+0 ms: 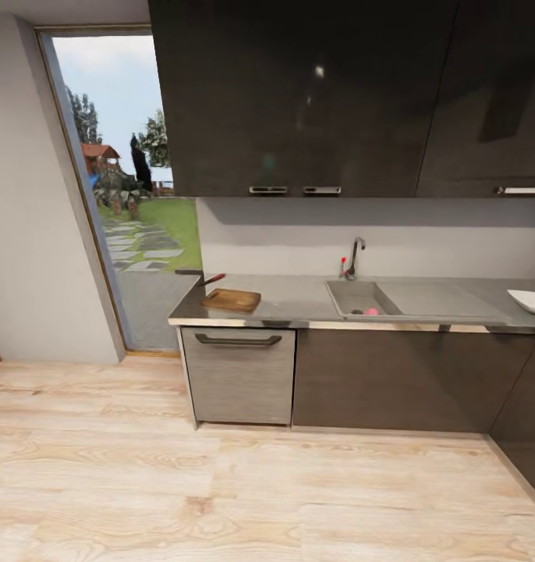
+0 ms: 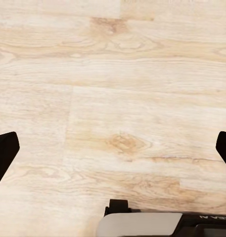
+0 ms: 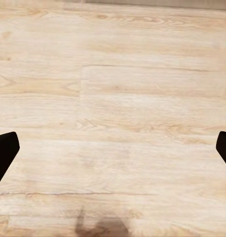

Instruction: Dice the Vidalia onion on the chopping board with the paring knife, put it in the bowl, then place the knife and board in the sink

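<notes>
Across the room, the grey countertop (image 1: 299,300) carries the brown chopping board (image 1: 232,300) at its left end, with the red-handled paring knife (image 1: 209,279) just behind it. The sink (image 1: 359,297) sits mid-counter under a chrome tap, and the pinkish Vidalia onion (image 1: 371,311) lies in its basin. The white bowl (image 1: 530,301) stands at the counter's right end. Both wrist views look down on bare wooden floor. My left gripper (image 2: 113,148) is open with its dark fingertips (image 2: 3,153) far apart and nothing between them. My right gripper (image 3: 113,148) is open and empty too.
Pale wooden floor (image 1: 221,484) stretches between me and the cabinets. Dark wall cupboards (image 1: 314,94) hang above the counter. A tall glass door (image 1: 127,195) to a garden stands left of the counter. More dark cabinets (image 1: 525,421) run along the right.
</notes>
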Robot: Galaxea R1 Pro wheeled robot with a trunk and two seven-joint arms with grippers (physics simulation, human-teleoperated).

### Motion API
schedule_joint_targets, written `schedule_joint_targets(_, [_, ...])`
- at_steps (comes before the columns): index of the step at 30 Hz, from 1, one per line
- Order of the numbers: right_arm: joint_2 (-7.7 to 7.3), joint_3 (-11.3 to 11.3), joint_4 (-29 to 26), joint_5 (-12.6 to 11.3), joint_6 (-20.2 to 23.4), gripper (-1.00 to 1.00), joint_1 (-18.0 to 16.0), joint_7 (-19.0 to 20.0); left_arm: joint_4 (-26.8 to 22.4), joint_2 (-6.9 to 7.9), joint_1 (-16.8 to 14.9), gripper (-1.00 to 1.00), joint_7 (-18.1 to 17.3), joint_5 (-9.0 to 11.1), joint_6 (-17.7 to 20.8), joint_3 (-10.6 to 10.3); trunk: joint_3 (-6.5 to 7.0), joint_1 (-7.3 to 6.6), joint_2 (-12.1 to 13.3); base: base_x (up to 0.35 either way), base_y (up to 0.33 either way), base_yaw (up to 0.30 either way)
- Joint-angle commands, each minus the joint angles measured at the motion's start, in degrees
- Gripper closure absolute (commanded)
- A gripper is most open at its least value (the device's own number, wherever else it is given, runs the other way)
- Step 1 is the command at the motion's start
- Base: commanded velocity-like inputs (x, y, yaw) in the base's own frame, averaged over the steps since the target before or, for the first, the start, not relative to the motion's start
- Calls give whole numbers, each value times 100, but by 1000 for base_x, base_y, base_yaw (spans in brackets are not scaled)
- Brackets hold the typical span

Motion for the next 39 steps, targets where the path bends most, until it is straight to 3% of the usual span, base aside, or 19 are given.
schedule_joint_targets(1, [0, 1, -3, 3, -11, -100, -1, -13, -2, 0, -1, -100, 3, 26, -12, -3, 12, -22, 36, 0, 0, 0])
schedule_joint_targets(39, [8, 10, 6, 3, -11, -100, 1, -13, -3, 0, -1, -100, 3, 76, -3, -3, 694, -856, 1560, 0, 0, 0])
